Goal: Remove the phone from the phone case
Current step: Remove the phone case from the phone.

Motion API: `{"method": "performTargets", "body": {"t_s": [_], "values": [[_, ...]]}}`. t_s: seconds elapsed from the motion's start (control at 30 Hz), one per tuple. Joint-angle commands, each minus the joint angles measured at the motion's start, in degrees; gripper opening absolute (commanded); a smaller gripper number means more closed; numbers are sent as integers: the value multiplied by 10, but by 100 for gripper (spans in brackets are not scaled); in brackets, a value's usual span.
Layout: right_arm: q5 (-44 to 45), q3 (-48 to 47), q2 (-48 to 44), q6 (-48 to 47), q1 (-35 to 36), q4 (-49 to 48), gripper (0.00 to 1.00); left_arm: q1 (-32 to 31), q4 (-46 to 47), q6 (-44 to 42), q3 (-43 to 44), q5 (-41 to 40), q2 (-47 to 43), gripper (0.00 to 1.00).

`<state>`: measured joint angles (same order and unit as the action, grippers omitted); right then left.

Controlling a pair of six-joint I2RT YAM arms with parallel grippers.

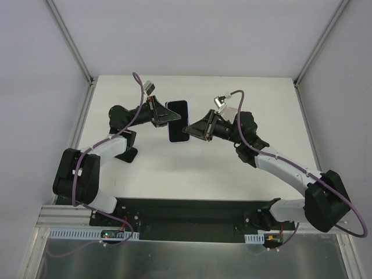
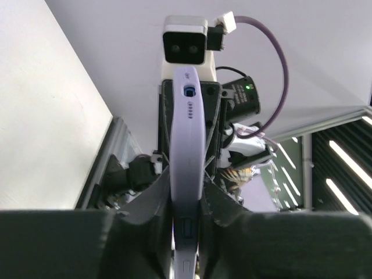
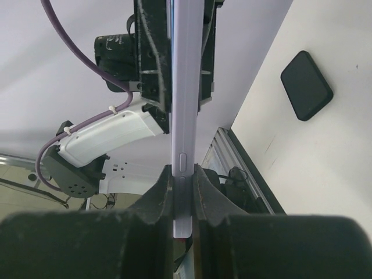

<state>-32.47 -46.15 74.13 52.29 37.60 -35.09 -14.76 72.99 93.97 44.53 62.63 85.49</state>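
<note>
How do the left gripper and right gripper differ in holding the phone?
The left gripper holds the phone by its far left edge; the right gripper, by its near right edge. The left gripper reaches from the left, the right gripper from the right. Both clamp it.

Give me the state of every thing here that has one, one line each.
phone: still inside its case, held up in the air.
phone case: still on, gripped by both grippers.
left gripper: shut on phone case.
right gripper: shut on phone case.
</note>
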Motion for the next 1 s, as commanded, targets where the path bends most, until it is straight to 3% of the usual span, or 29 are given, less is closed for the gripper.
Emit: {"method": "performTargets", "body": {"t_s": [0.0, 0.13, 0.23, 0.27, 0.37, 0.53, 0.8, 0.9, 0.97], "values": [[8, -39, 2, 4, -7, -61, 2, -12, 110, -1, -1, 19, -7, 0], [12, -34, -1, 2, -7, -39, 1, -12, 102, -4, -2, 8, -12, 0], [29, -16, -23, -3, -10, -21, 23, -8, 75, -13, -11, -14, -19, 0], [35, -3, -29, -1, -11, -21, 35, -8, 73, -14, -16, -18, -19, 0], [40, 11, -51, 2, -12, -20, 45, -6, 82, -3, -16, -24, -9, 0], [51, 55, -79, 22, -12, -33, 45, -6, 107, 19, -27, -46, 7, 0], [69, 71, -73, 27, 25, -54, 46, -5, 46, -20, -30, -75, -16, 0], [71, 67, -60, 31, 31, -63, 40, -5, 40, -24, -29, -76, -19, 0], [72, 67, -54, 39, 32, -72, 30, -5, 37, -26, -30, -77, -22, 0]]}}
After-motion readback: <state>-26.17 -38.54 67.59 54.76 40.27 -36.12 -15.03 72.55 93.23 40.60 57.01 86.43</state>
